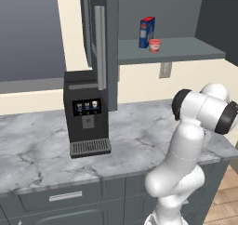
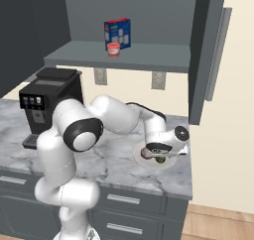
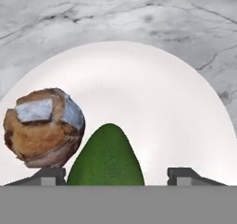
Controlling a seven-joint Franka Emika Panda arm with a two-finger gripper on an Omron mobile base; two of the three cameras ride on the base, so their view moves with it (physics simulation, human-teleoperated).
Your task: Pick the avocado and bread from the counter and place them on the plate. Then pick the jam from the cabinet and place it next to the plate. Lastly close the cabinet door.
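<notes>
Left base view: veined marble counter (image 1: 139, 131) with coffee machine (image 1: 86, 115) toward its back edge; cabinet (image 1: 100, 43) door open, jam (image 1: 155, 45) beside blue-and-red box (image 1: 147, 32) on the shelf.
Right base view: my claw (image 2: 159, 158) hangs over plate (image 2: 144, 159) near the counter's right end.
Hand view: fingers (image 3: 187, 176) spread, released; avocado (image 3: 106, 158) between them, bread (image 3: 44, 127) touching it, both on the plate.

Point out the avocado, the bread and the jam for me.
avocado (image 3: 105, 157), hand view, middle of its green skin
bread (image 3: 44, 128), hand view, centre of the brown crust
jam (image 1: 155, 46), left base view, red side of the jar
</notes>
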